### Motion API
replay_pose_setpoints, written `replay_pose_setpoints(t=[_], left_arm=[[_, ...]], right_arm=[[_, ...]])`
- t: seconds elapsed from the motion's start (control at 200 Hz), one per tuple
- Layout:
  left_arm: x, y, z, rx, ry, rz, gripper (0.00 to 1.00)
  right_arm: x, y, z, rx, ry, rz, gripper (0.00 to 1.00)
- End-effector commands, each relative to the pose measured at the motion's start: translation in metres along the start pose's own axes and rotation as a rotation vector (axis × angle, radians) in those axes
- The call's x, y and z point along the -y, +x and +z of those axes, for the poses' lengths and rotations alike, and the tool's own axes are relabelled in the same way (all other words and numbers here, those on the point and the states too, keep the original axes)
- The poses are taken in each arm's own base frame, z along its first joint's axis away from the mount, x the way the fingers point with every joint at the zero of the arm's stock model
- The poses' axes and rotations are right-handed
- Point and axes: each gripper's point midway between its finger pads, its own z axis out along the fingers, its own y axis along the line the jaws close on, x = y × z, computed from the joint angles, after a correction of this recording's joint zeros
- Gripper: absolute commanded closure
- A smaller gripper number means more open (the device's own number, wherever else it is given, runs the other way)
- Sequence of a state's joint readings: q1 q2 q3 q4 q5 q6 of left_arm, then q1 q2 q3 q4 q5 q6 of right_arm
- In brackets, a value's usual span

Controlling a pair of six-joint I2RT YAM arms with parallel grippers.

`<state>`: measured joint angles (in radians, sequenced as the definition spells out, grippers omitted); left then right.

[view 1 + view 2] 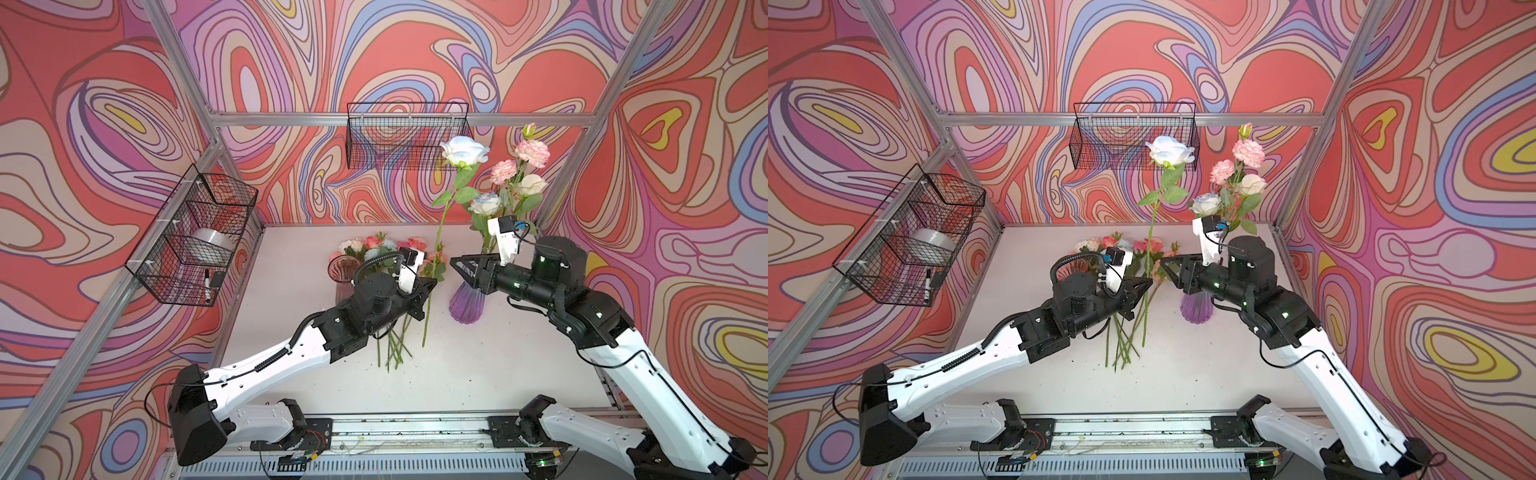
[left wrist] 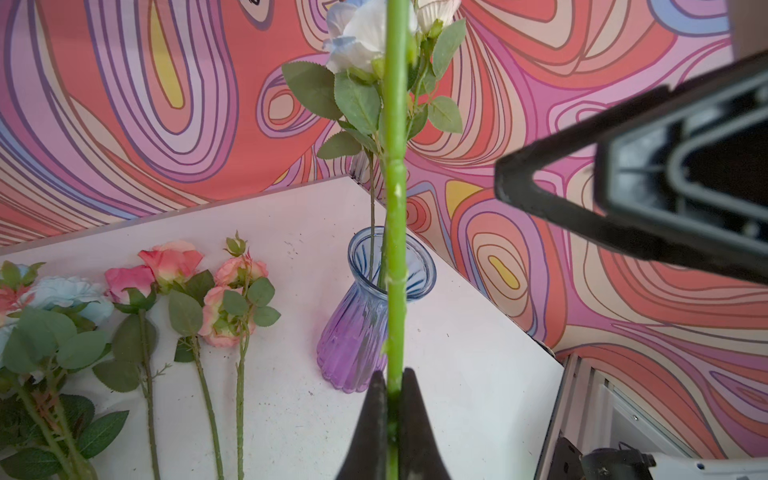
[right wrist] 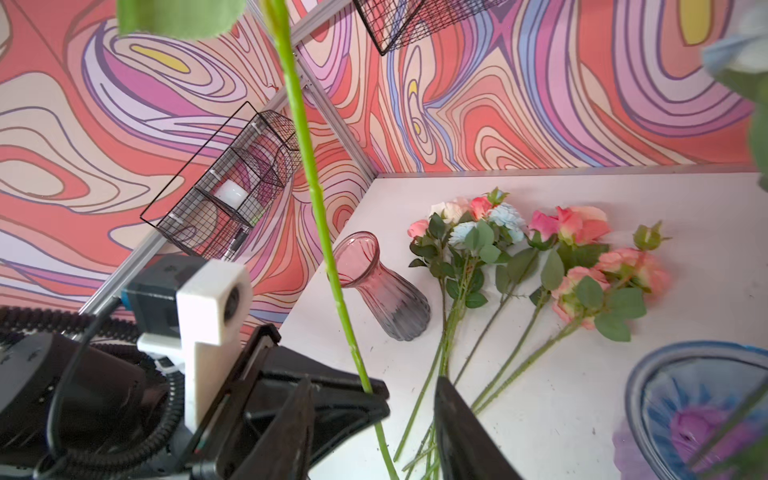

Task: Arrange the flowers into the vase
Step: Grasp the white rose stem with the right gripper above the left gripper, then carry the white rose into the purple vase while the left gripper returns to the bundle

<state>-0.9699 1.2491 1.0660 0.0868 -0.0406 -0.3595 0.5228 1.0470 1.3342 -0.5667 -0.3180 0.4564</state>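
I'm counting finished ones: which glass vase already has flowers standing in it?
The ribbed purple-and-blue glass vase; flower stems stand in it, while the pink-and-grey glass vase is empty.

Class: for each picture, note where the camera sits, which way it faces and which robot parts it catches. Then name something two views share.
Top views: above the arm bases, looking down toward the back wall; both arms, left gripper and right gripper show.
Left wrist: behind the left gripper's shut fingers, facing the purple vase; the right gripper juts in.
Right wrist: behind the right gripper's open fingers, facing the pink vase and loose flowers; the left gripper shows.
Shared: the rose stem in the left gripper appears in every view.
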Motion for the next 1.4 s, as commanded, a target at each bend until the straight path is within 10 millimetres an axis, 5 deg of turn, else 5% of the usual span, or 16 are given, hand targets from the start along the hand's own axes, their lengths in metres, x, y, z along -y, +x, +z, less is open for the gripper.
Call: replay_pose_setpoints(t=[0.0,0.255,0.441,0.621,0.826,1.047,1.392], left_arm=[[0.013,-0.012,-0.005,0.028,0.056,0.006,1.0],[0.011,0.002,-0.009,-0.029,0.06,0.012,1.0],[0.012,0.004,-0.008,-0.029,0.072,0.019,1.0],[0.011,0.002,-0.011,-0.033,0.072,0.01,1.0],[-0.002,-0.005,-0.019,-0.026,0.033,-0.053,0.32],[-0.024,-0.012,-0.053,0.002,-0.053,-0.056,0.25],[-0.049,-0.004,-0.101,0.036,-0.145,-0.062,0.22]], right_arm=[[-0.014,-0.01,0.009,0.009,-0.082,0.007,0.53],[-0.008,-0.006,0.034,-0.012,-0.086,0.05,0.61],[-0.004,-0.006,0.043,-0.01,-0.048,0.054,0.94],[-0.008,-0.008,0.044,0.001,-0.028,0.021,1.0],[-0.01,-0.009,0.047,0.003,0.038,-0.07,1.0],[0.002,-0.047,0.038,0.119,0.191,-0.204,1.0],[0.031,-0.134,-0.003,0.4,0.593,-0.434,1.0]])
